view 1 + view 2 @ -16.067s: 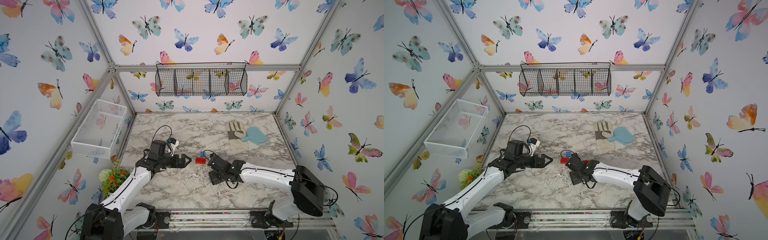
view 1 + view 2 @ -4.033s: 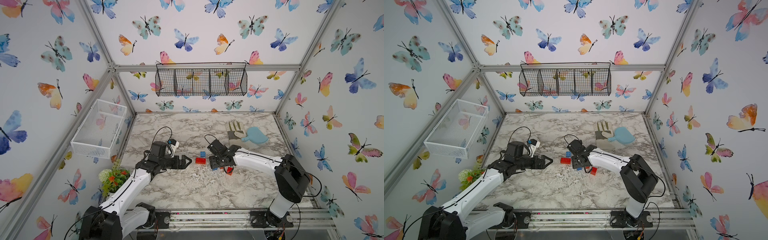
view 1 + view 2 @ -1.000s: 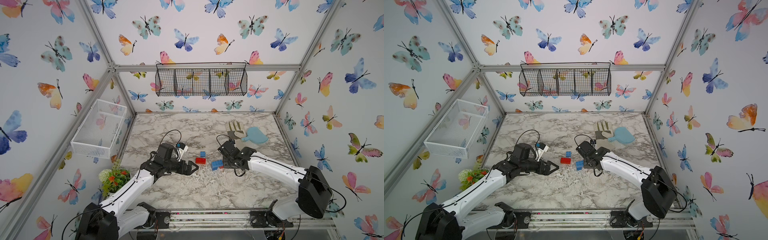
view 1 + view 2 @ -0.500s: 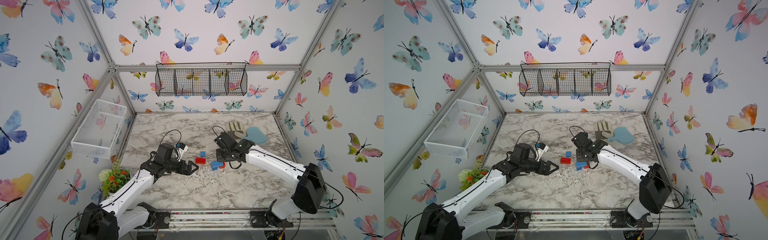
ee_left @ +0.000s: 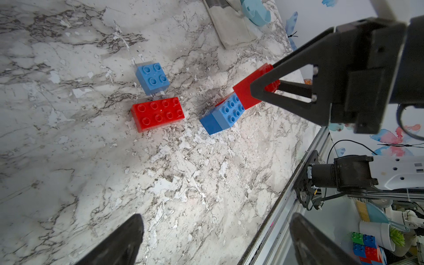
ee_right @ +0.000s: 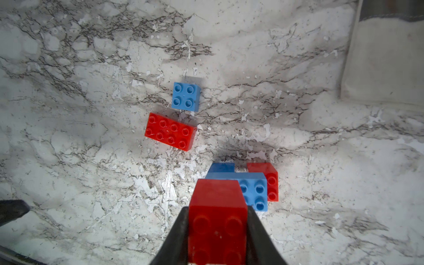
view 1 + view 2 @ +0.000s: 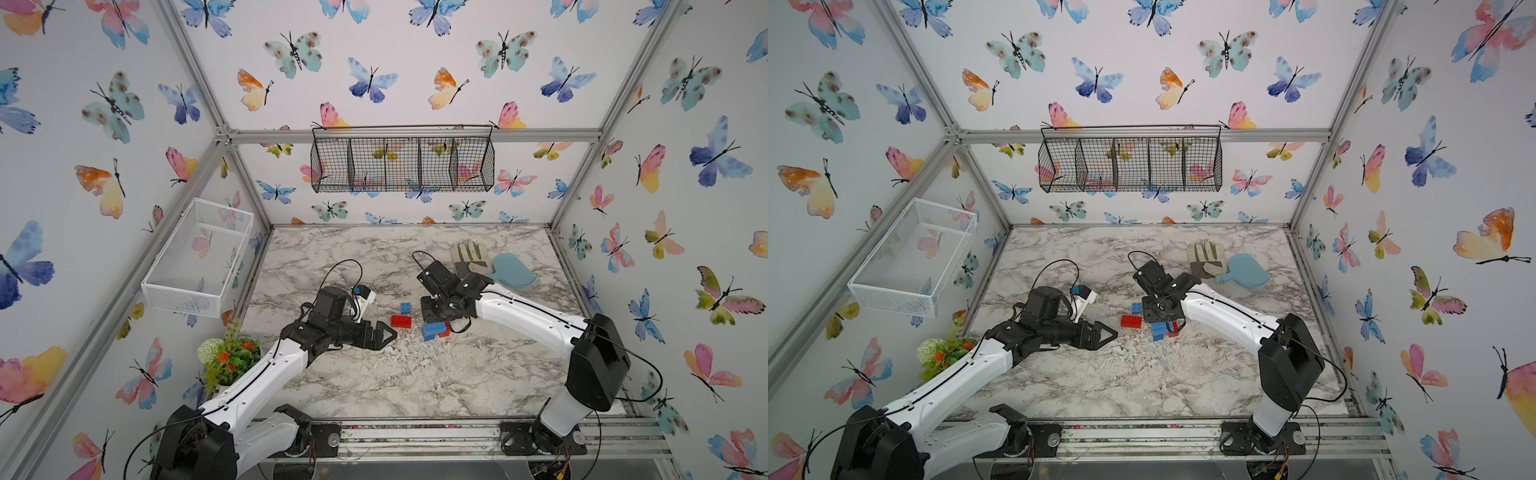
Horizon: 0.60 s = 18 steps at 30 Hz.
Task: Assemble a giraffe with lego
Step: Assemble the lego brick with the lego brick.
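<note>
Right wrist view: the small red brick (image 6: pixel 215 202) is sitting clamped between the two black jaws of the right end effector (image 6: pixel 216 213), which is gripping it by its side faces with the studs turned toward the camera. Its far edge is meeting one end of the long blue brick (image 6: pixel 252 190), just beyond the jaws. Whether the two are pressed together I cannot tell. A second small red brick (image 6: pixel 266 181) and a further blue brick (image 6: pixel 221 167) are showing against the far side of the long blue one, touching it.

In the left wrist view the held brick (image 5: pixel 246 91) is up in the right jaws, above the marble worktop, and the long blue brick (image 5: pixel 226 113) is standing on the worktop with the other bricks. Near them the long red brick (image 5: pixel 158 114) is lying flat, studs up, with the small blue brick (image 5: pixel 152 78) just beside its long edge.

In both top views this cluster is lying mid-worktop between the arms. The left end effector (image 7: pixel 384 333) is hovering just beside the long red brick (image 7: pixel 401 321), apart from it. Its jaws are standing wide and holding nothing, as the two spread fingers (image 5: pixel 124 241) are showing in its own wrist view.

Farther back, a glove (image 7: pixel 469 257) and a pale blue paddle (image 7: pixel 513 272) are lying side by side, well apart from the bricks.
</note>
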Available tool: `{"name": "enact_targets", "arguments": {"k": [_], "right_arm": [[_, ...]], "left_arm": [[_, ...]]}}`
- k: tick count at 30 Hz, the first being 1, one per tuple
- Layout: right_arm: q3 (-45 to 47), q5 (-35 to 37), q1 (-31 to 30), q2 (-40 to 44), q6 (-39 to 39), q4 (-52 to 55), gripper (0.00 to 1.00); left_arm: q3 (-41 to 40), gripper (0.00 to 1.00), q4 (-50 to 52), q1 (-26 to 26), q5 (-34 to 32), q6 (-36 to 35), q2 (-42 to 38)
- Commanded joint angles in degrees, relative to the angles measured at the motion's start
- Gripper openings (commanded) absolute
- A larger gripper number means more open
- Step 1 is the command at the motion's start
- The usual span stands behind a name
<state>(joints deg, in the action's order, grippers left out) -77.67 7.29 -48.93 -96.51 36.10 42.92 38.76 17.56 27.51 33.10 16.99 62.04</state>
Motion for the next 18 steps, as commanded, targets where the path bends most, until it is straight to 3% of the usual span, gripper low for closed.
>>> {"name": "enact_targets", "arguments": {"k": [1, 18], "right_arm": [[-1.98, 0.06, -0.89, -1.8, 0.02, 2.65, 0.19], [-0.74, 2.72, -1.96, -3.31, 0.2, 3.31, 0.18]], "left_arm": [[-0.22, 0.98, 0.02, 0.29, -0.68, 0.06, -0.54], [-0.18, 0.98, 0.18, 0.28, -0.76, -0.03, -0.62]]}}
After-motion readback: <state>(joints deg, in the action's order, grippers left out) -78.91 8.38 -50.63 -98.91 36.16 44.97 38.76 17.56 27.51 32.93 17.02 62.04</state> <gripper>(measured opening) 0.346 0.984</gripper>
